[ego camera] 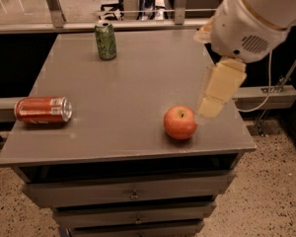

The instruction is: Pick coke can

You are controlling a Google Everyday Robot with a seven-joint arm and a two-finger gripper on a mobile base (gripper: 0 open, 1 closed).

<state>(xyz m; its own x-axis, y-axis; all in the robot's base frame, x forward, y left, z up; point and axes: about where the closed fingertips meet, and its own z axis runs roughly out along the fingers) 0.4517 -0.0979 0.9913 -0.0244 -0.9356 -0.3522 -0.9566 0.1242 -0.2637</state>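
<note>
The coke can (pixel 43 110) is red-orange with white lettering. It lies on its side at the left edge of the grey table top (pixel 138 78), its silver end facing right. My gripper (pixel 212 105) hangs from the white arm (pixel 251 19) above the table's right side, just right of the red apple (pixel 180 123). It is far from the coke can and holds nothing that I can see.
A green can (pixel 105 40) stands upright at the back left of the table. The table is a drawer cabinet with drawers (pixel 133 195) below the front edge. A metal rail (pixel 113 26) runs behind it. Speckled floor (pixel 271 191) lies to the right.
</note>
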